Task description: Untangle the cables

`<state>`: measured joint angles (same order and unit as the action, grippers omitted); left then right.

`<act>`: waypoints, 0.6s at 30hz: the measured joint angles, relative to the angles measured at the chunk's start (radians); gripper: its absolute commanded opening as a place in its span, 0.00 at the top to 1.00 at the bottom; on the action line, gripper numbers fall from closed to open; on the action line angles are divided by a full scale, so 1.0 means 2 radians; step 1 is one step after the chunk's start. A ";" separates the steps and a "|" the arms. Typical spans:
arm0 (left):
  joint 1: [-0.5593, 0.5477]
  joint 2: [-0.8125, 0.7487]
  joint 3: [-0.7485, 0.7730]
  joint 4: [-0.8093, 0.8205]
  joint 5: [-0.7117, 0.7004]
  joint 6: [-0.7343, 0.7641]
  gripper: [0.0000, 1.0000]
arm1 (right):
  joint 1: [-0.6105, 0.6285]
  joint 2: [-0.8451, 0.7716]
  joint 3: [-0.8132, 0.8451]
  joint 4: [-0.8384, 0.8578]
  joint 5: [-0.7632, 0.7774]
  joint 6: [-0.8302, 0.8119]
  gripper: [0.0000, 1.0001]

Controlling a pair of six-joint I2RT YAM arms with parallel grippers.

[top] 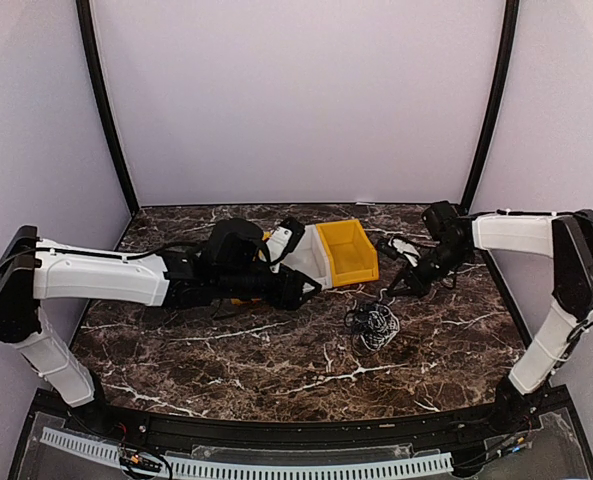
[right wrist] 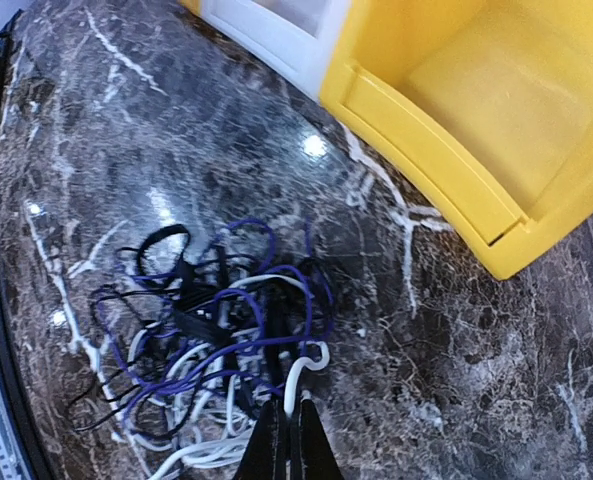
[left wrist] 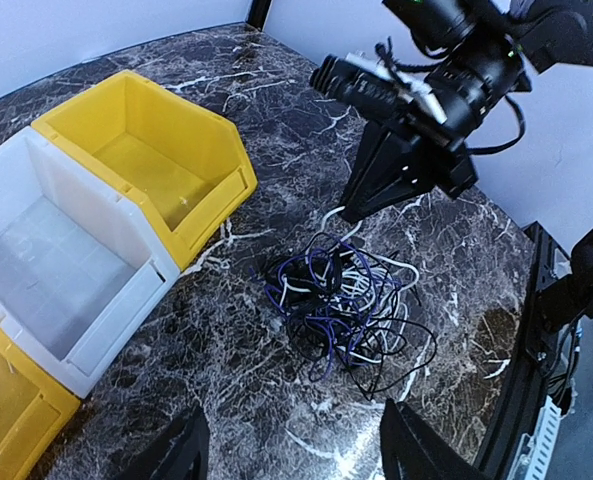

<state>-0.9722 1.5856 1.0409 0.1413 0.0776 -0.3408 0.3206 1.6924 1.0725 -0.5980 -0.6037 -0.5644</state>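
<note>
1. Cables lay tangled on the dark marble tabletop, at five o'clock from the yellow bin.
2. Pale walls enclosed it.
3. Right gripper pinched the white cable; left gripper gaped wide.

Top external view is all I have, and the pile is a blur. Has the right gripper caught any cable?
Observer: Right wrist view shows the right gripper shut, pinching the white cable at its tips.
Operator: What else is mixed in?
Observer: A purple cable and a black cable, knotted with the white one.
Operator: And the other arm?
Observer: Left wrist view shows the left gripper open and empty, hovering over the table.
</note>
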 measured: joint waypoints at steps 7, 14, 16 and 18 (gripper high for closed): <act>-0.037 0.071 0.045 0.053 -0.014 0.035 0.36 | 0.051 -0.140 0.027 -0.062 -0.033 -0.022 1.00; -0.058 0.149 0.104 0.146 -0.008 0.045 0.42 | 0.078 -0.178 0.045 -0.097 -0.077 -0.026 1.00; -0.061 0.167 0.120 0.165 -0.007 0.048 0.49 | 0.079 -0.175 0.047 -0.111 -0.084 -0.028 1.00; -0.063 0.187 0.136 0.183 -0.005 0.050 0.58 | 0.078 -0.174 0.056 -0.128 -0.093 -0.031 1.00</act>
<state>-1.0981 1.9602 1.3128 0.5079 0.0673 -0.2409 0.4770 1.3437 1.1851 -0.8543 -0.7902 -0.6258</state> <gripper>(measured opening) 0.528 0.018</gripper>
